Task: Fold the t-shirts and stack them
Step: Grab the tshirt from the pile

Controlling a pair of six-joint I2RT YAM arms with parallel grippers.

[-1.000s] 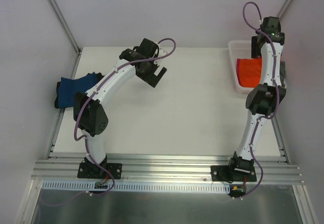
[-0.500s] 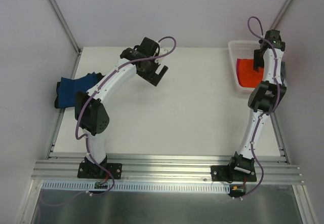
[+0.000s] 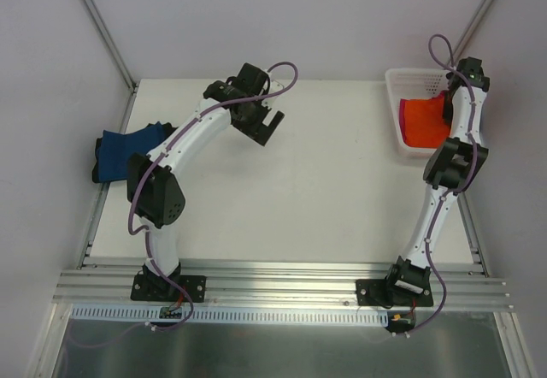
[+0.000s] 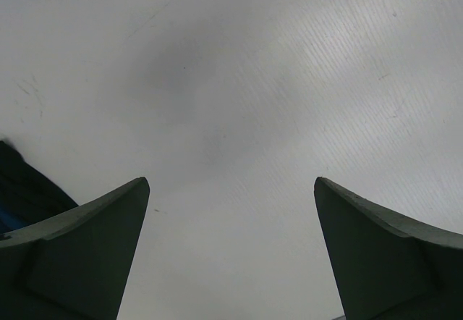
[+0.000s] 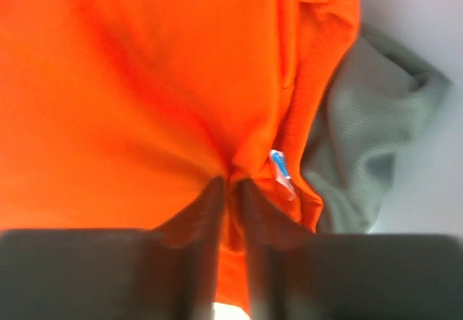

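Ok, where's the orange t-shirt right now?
Top view: the orange t-shirt lies in the white basket, far right, pinched by the right gripper.

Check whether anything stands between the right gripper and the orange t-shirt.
Nothing visible does. The right gripper pinches a fold of the orange t-shirt in the basket; the grey-olive t-shirt lies beside it, not between.
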